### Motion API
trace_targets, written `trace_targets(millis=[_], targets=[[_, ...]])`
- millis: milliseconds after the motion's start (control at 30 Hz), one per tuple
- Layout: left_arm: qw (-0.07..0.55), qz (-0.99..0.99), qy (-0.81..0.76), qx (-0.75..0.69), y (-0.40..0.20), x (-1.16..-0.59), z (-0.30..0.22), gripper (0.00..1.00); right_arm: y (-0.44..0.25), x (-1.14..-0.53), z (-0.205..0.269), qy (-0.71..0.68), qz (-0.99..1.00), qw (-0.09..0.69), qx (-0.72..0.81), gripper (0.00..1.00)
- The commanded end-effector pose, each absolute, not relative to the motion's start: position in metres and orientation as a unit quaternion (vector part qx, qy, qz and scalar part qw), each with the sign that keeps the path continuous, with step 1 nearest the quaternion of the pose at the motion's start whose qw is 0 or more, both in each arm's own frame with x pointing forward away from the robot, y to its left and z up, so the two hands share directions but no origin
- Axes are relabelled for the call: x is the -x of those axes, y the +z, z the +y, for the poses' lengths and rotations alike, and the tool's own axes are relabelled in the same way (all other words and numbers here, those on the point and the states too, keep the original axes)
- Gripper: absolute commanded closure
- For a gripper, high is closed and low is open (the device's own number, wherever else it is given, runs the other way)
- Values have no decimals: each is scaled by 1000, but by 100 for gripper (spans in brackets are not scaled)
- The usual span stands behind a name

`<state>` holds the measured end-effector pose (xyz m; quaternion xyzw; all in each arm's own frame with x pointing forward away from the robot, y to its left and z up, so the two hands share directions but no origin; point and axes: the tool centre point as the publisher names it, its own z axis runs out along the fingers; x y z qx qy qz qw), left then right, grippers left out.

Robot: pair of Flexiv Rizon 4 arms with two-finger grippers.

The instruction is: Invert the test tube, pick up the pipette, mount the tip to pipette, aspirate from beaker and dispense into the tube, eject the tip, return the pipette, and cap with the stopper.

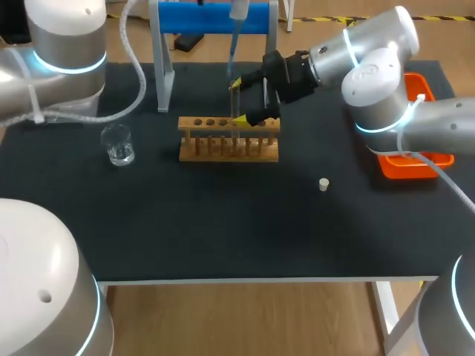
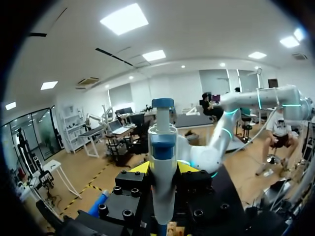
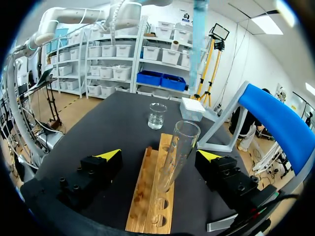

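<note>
A clear test tube (image 1: 236, 111) stands mouth up in the wooden rack (image 1: 228, 139). My right gripper (image 1: 237, 102) is open around it, its yellow fingertips (image 3: 109, 153) well clear on both sides of the test tube (image 3: 174, 157). Above the tube hangs the pipette (image 1: 236, 30), its thin end pointing down at the tube's mouth. My left gripper (image 2: 162, 169) is shut on the pipette (image 2: 162, 147); in the head view this gripper is hidden past the upper edge. The beaker (image 1: 118, 144) stands left of the rack. The white stopper (image 1: 323, 184) lies to the rack's right front.
A blue pipette stand (image 1: 215, 16) rises behind the rack. An orange tray (image 1: 415, 159) sits at the right edge under my right arm. A white tip box (image 3: 193, 108) lies near the beaker (image 3: 157, 116). The rack (image 3: 147, 196) has several open holes.
</note>
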<state>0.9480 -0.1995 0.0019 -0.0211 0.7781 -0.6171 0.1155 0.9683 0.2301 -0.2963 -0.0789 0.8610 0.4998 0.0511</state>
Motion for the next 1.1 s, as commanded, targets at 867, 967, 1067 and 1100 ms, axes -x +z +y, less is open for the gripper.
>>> trace_targets(millis=[867, 967, 1067, 1100], targets=[[108, 737, -661, 86, -108, -840, -172, 100, -296, -969, 230, 499, 861, 50, 80, 0], [104, 731, -670, 84, -114, -842, -179, 100, -296, -969, 230, 499, 861, 50, 80, 0], [94, 732, -670, 78, -117, -845, -187, 100, -296, -969, 230, 499, 861, 50, 80, 0], [92, 734, -669, 77, -117, -846, -188, 100, -296, -969, 230, 499, 861, 50, 80, 0]])
